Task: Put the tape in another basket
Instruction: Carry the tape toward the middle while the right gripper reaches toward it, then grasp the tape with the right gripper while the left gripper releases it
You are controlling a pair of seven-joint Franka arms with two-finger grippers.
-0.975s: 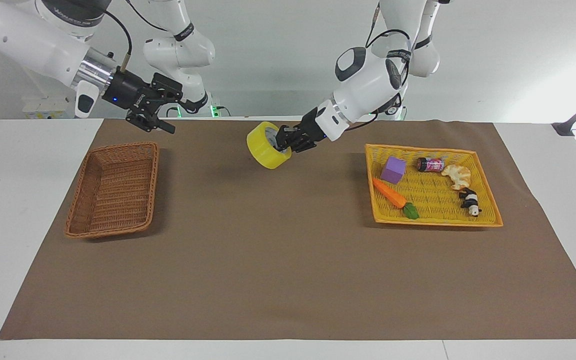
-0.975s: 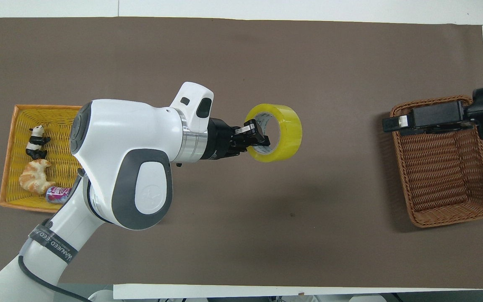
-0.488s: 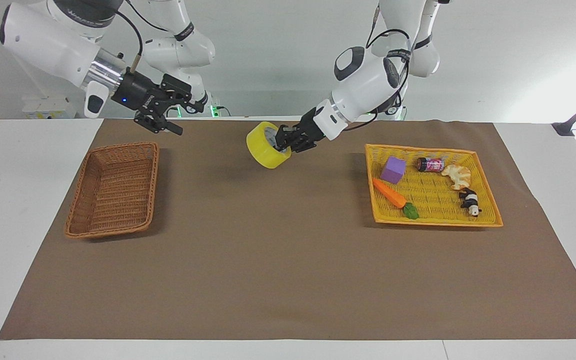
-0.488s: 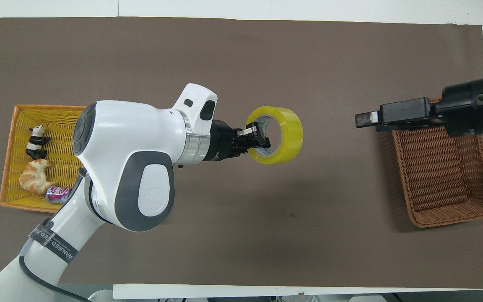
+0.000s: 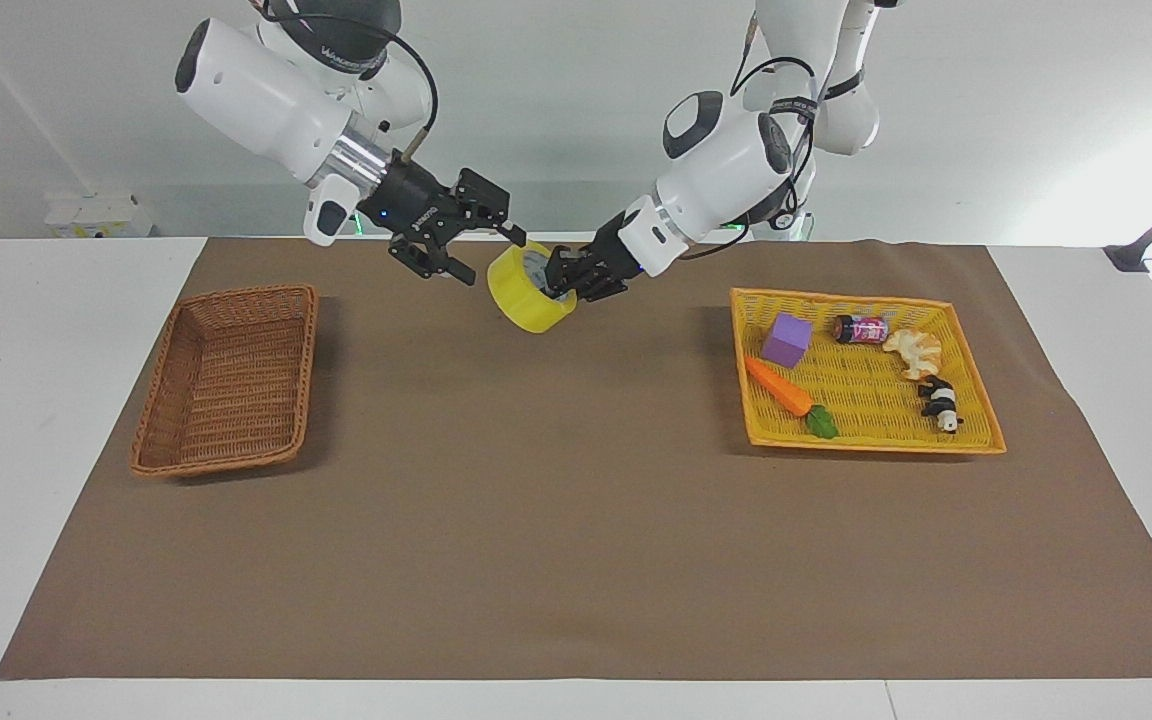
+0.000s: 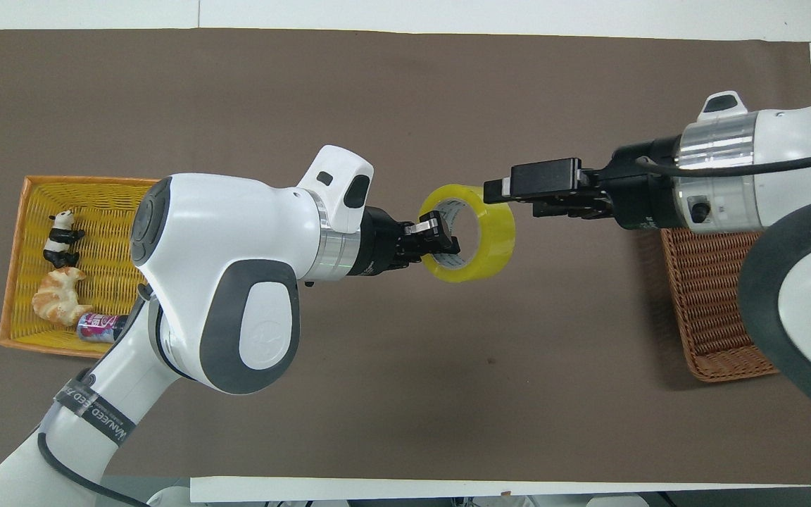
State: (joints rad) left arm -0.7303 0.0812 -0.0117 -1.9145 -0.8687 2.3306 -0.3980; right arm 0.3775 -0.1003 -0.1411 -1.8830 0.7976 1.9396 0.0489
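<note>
The yellow tape roll (image 5: 524, 297) hangs in the air over the middle of the mat, tilted; it also shows in the overhead view (image 6: 493, 236). My left gripper (image 5: 564, 274) is shut on the roll's wall, with one finger inside the white core (image 6: 439, 238). My right gripper (image 5: 483, 256) is open and right up against the roll on the side away from the left gripper, its fingers spread beside the rim (image 6: 500, 191). I cannot tell whether it touches the roll. The brown wicker basket (image 5: 307, 370) stands empty at the right arm's end (image 6: 712, 303).
The flat yellow tray (image 5: 871, 395) at the left arm's end holds a purple block (image 5: 787, 339), a carrot (image 5: 781, 388), a can (image 5: 861, 328), a toy cat and a panda (image 5: 939, 402). The right arm covers part of the brown basket in the overhead view.
My right gripper has swung from over the brown basket's near end to the tape roll at the middle. The left gripper and the tape have barely moved.
</note>
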